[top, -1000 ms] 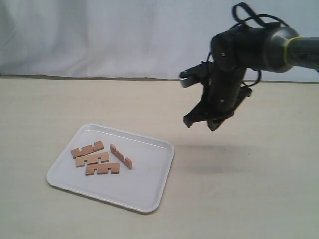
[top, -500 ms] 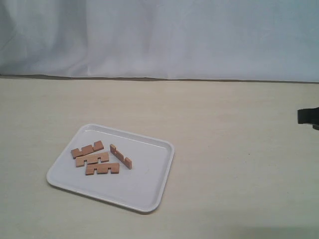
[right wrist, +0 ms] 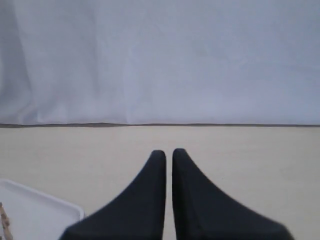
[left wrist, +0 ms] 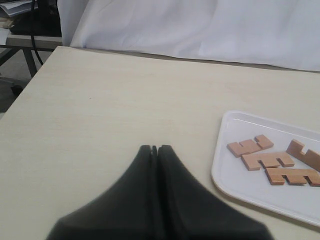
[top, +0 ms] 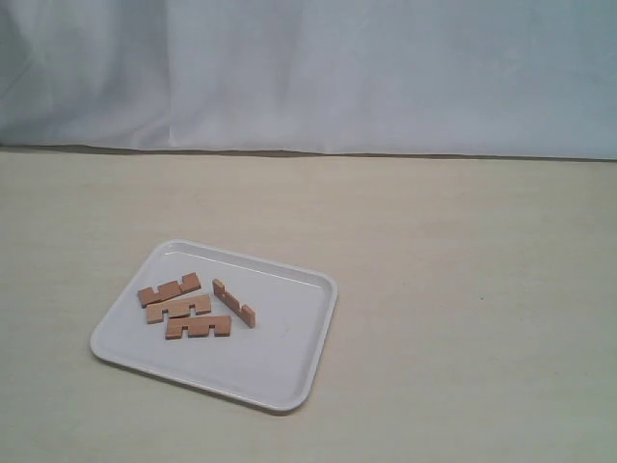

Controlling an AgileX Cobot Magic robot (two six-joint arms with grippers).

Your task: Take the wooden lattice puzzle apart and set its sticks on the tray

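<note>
1. Plainly, the table (top: 463, 289) shows no assembled wooden lattice puzzle in any view. I judge the step in hand to be a last check: sweep the bare tabletop for a stray piece before calling the job finished.
2. The tray (top: 280, 352) lies on the table at the left of the exterior view. Any further move should pass well clear of its rim so nothing gets jolted.
3. The left gripper (left wrist: 154, 148) has its fingers pressed together on nothing, beside the tray. The right gripper (right wrist: 169, 151) shows only a thin slit between its fingers and is also empty. Either would need to spread its fingers before going down for another piece.
4. The sticks (top: 179, 309) — four of them — lie loose on the tray's left half in the exterior view. Three are near each other, and one that seems to stand on edge is just beside them.
5. Hidden: both arms are outside the exterior view, so their height above the table cannot be seen there.
6. The right wrist view cuts off all but a tray corner, and whether four sticks make the whole puzzle cannot be told.
</note>
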